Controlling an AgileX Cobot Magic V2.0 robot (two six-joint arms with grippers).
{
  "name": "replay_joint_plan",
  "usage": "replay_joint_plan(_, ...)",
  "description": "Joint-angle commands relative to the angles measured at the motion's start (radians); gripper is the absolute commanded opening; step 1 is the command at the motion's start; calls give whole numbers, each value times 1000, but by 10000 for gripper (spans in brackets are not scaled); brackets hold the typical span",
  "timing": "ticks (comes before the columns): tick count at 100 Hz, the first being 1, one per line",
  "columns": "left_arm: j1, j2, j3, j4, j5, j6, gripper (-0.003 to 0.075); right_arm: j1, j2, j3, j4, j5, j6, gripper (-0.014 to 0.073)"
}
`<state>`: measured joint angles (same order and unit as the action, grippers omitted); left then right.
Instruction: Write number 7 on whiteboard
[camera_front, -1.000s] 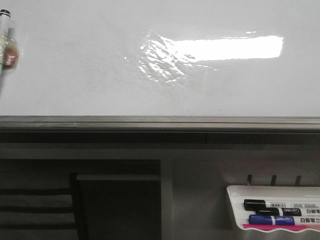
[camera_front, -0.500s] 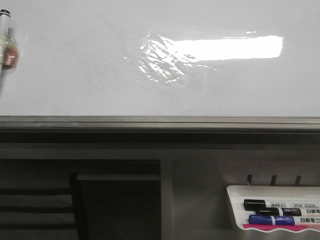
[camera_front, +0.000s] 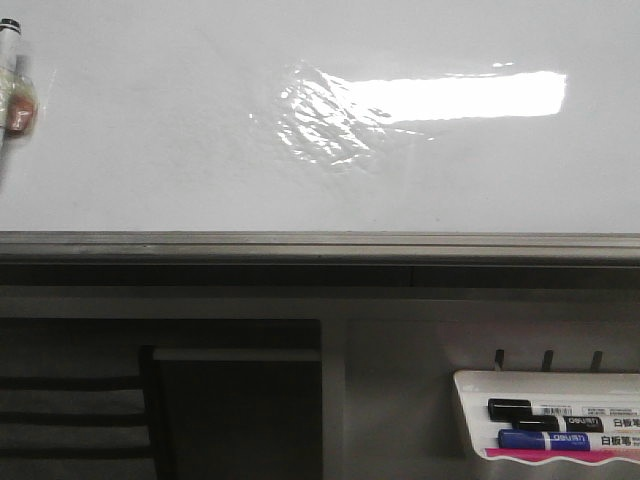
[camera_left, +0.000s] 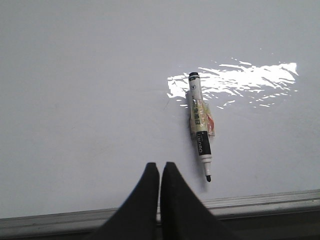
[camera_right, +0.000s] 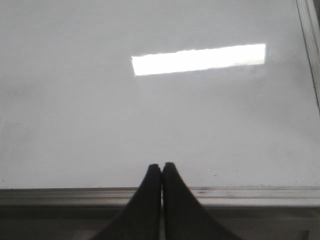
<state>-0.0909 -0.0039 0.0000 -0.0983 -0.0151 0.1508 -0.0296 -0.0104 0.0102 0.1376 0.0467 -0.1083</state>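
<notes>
The whiteboard (camera_front: 150, 150) is glossy white with a wrinkled shiny patch (camera_front: 325, 115) and a grey frame edge (camera_front: 320, 243). No number 7 shows on it. An uncapped black marker (camera_left: 199, 125) lies on the board in the left wrist view, tip toward the frame; in the front view it shows at the far left edge (camera_front: 12, 85). My left gripper (camera_left: 159, 166) is shut and empty, just beside the marker's tip and apart from it. My right gripper (camera_right: 162, 166) is shut and empty over the board (camera_right: 150, 115) near its frame. Neither gripper shows in the front view.
A small white marker tray (camera_front: 470, 420) hangs below the board at the right and holds two black markers (camera_front: 545, 410) and a blue marker (camera_front: 560, 440). The board's right frame edge (camera_right: 310, 45) shows in the right wrist view. Dark shelving (camera_front: 80, 400) lies below left.
</notes>
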Motion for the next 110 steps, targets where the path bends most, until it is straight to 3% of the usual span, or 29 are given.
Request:
replay_joint_plan(1,2,-30,16,-20,-87,0,-20,-8,-20,18,13,-104,-5,-71)
replay_joint_plan(26,2,11,-168,-128,-40,0,-20,-8,20,-154,26,75,-5,-71)
replay_joint_plan(62,2,358,-538,-106,266,1,-20,-6,345,-477,-14,339,-43,-71)
replay_joint_plan(110,2,549,-563,-93,200,1,-20,-6,448,-542,-14,334,-43,-71)
